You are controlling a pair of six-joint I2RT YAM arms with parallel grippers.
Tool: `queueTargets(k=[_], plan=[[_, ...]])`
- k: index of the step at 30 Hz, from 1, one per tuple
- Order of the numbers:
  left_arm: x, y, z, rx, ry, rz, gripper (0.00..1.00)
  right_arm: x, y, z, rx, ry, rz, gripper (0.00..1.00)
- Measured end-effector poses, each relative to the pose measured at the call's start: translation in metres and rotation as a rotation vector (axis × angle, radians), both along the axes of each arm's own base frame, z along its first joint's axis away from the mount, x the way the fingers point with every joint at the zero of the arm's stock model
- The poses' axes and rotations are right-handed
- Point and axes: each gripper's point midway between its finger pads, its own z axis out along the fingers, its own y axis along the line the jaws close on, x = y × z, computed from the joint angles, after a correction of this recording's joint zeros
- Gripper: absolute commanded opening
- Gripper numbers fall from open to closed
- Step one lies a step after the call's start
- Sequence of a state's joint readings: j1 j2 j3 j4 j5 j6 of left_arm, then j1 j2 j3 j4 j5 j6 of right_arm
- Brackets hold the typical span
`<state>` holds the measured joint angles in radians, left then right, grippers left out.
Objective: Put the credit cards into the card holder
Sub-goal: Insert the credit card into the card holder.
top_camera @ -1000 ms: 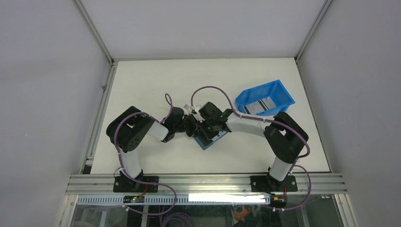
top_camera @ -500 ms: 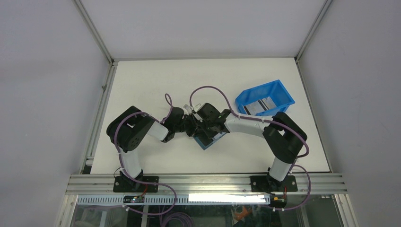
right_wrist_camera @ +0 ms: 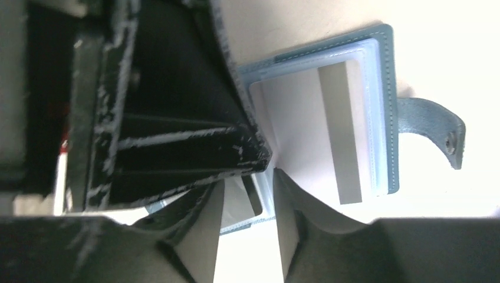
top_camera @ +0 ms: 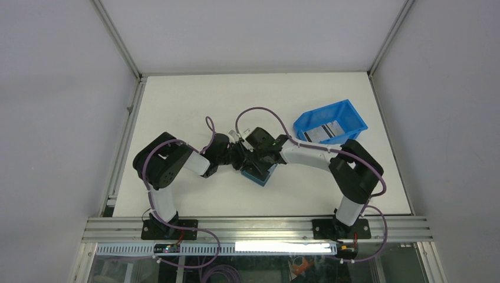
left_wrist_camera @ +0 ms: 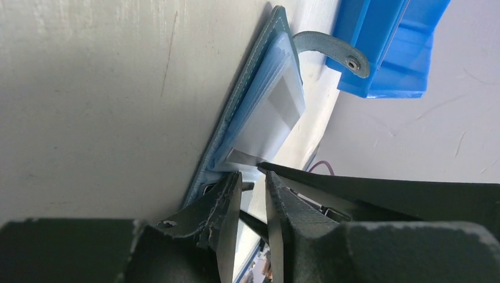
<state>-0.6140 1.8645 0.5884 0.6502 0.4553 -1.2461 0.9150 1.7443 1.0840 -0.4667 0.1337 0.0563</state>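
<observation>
- Top external view places the card holder near the middle of the table. It is mostly hidden under my two wrists, which meet above it, and only a teal corner shows on the near side.
- That view alone takes in the whole blue bin, at the far right and well apart from the holder, with more credit cards lying inside.
- My fingertips are hidden in that view; the wrist cameras show them.
- Left wrist view sees the holder edge-on, flat on the table. Its clear pocket stack stands a little proud of the teal cover.
- My left gripper has its fingers a narrow gap apart, with the tips at the holder's left end. I cannot tell whether they pinch that edge or only rest against it.
- Right wrist view looks down on the holder lying open, lighter blue inside. One card lies in one of its pockets, stripe showing, and the snap tab sticks out from the outer edge.
- My right gripper stands open over the holder beside that card, a clear gap between the fingers and nothing held.
- The same view shows my left gripper's dark tip touching the holder just beside the card's edge.
</observation>
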Motion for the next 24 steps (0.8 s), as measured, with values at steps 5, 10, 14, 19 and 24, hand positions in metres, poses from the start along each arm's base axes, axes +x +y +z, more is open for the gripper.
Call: queueTargets(k=[5, 10, 14, 19, 24], plan=[[0.0, 0.002, 0.002, 0.011, -0.002, 0.003, 0.27, -0.017, 0.0, 0.016, 0.07, 0.117, 0.105, 0.45], [-0.004, 0.011, 0.008, 0.08, -0.013, 0.001, 0.33, -0.016, -0.009, 0.051, 0.249, 0.232, 0.181, 0.49], [-0.006, 0.02, 0.018, 0.142, -0.037, 0.002, 0.36, -0.008, -0.027, 0.078, 0.381, 0.266, 0.178, 0.55], [-0.009, 0.031, 0.035, 0.204, -0.09, -0.009, 0.36, -0.009, -0.042, 0.099, 0.5, 0.267, 0.177, 0.67], [-0.017, 0.054, 0.061, 0.294, -0.177, -0.008, 0.37, -0.005, -0.054, 0.112, 0.591, 0.27, 0.184, 0.74]])
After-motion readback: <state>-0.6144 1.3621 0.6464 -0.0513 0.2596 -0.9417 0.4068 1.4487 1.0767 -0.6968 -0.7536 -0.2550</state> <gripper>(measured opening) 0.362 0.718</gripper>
